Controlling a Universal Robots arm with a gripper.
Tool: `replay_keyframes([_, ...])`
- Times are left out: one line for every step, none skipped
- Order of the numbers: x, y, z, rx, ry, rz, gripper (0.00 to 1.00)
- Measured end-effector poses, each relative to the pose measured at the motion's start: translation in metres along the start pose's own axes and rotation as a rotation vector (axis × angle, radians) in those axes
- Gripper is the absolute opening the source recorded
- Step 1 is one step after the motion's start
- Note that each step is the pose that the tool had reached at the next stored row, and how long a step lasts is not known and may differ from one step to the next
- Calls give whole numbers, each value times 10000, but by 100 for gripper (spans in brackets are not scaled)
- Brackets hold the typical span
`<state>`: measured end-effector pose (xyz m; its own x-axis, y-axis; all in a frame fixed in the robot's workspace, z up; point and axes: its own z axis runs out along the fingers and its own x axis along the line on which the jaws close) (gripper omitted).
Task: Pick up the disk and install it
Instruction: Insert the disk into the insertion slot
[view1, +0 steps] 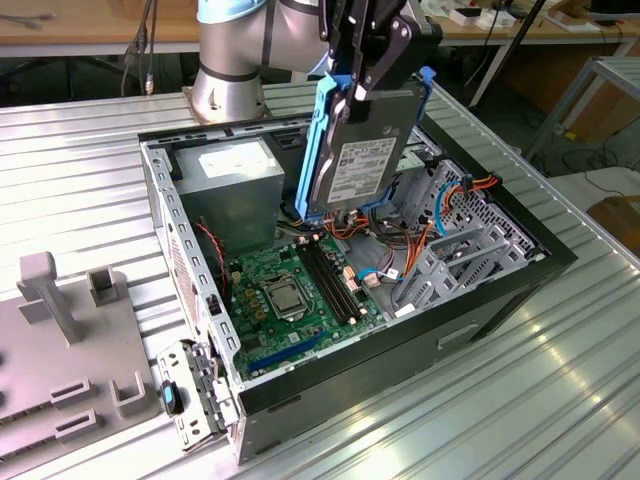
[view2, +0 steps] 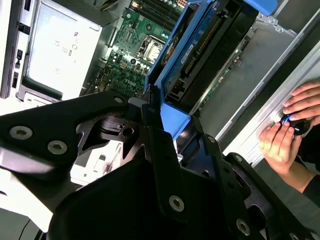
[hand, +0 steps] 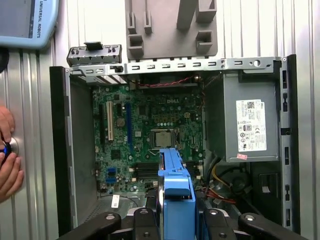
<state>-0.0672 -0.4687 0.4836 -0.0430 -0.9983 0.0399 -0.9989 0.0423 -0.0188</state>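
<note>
The disk (view1: 365, 150) is a grey metal drive with a white label and a blue plastic frame. It hangs on edge, slightly tilted, above the open computer case (view1: 190, 250). My gripper (view1: 368, 72) is shut on its upper end. Below the disk lie the green circuit board (view1: 290, 290) and the metal drive cage (view1: 470, 235) with its cables. In the first wrist view the blue frame (hand: 175, 190) runs out from my gripper (hand: 175, 222) over the board. In the second wrist view the disk (view2: 200, 45) sits between my black fingers (view2: 160, 145).
A bigger grey metal box (view1: 235, 185) with a white label fills the case's back corner. A grey fixture plate (view1: 60, 340) lies at the exterior view's left. A person's hands (view2: 285, 135) rest on the ribbed table beside the case. A grey-blue handheld screen (hand: 25, 20) lies nearby.
</note>
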Motion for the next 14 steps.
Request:
replay_keyframes([19,-5,1,0,1,0,37])
replay_keyframes([40,-15,3,0,3,0,37])
replay_keyframes([53,-27,3,-1,8,0,37])
replay_keyframes([63,-50,3,-1,15,0,37])
replay_keyframes([70,-73,4,0,18,1,37])
replay_keyframes([75,-98,5,1,20,0,37])
replay_keyframes([81,-122,6,1,25,-1,37])
replay_keyframes([91,-158,6,0,31,0,37])
replay_keyframes([101,-173,7,1,33,-1,37])
replay_keyframes([117,-187,8,1,34,0,37])
replay_keyframes([145,-197,10,1,35,0,37])
replay_keyframes([170,-200,11,1,36,0,37])
replay_keyframes([219,-203,15,2,35,0,37])
replay_keyframes([253,-206,15,1,36,0,37])
